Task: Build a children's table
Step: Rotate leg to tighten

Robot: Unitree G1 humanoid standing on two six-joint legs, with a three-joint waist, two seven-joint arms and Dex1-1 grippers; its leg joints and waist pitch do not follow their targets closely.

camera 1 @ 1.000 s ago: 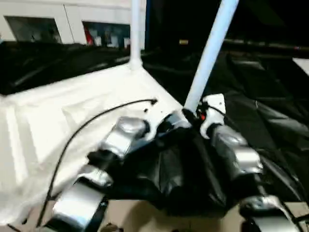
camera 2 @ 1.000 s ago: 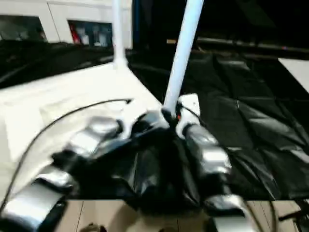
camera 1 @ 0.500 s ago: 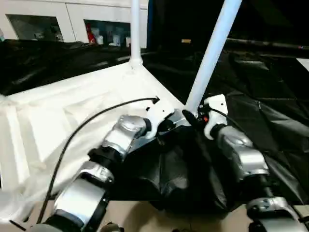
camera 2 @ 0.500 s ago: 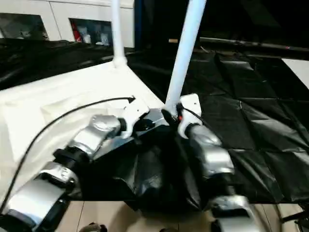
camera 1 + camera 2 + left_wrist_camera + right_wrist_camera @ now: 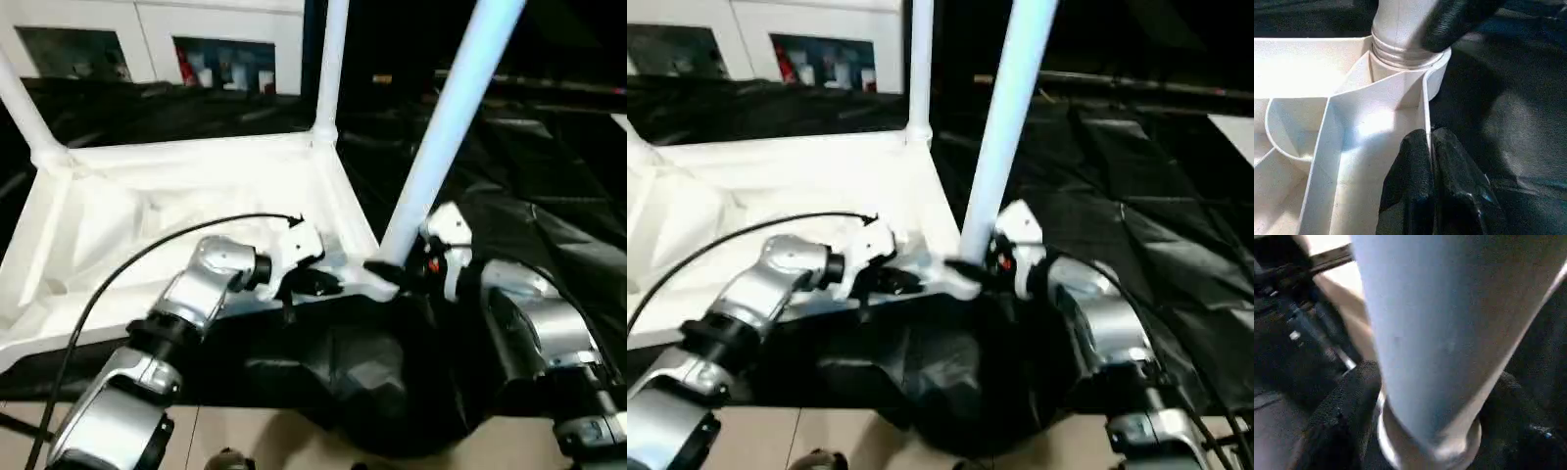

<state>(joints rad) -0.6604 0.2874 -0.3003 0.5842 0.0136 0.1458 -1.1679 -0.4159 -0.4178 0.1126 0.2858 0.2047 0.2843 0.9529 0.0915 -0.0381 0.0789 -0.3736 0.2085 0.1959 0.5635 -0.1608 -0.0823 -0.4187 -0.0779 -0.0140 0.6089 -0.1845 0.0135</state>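
The white tabletop (image 5: 196, 196) lies upside down, ribs up. Upright legs stand in its far-left corner (image 5: 24, 113) and far-right corner (image 5: 331, 69). A third leg (image 5: 446, 137) rises from the near right corner socket (image 5: 1400, 54), leaning a little to the right. My left gripper (image 5: 1430, 147) is shut on the thin rim wall of the tabletop just beside that socket, and shows again in the head view (image 5: 328, 284). My right gripper (image 5: 397, 269) sits at the base of the third leg (image 5: 1449, 318), just above the socket.
Crinkled black sheeting (image 5: 549, 186) covers the surface around and under the tabletop. A white cabinet (image 5: 225, 54) with open shelves stands at the back. A black cable (image 5: 147, 259) arcs over my left forearm. Pale floor (image 5: 255, 441) shows along the near edge.
The tabletop has turned, bringing its far-left corner and its leg into the picture. Both grippers stay at the near right corner, and the leg keeps its lean.
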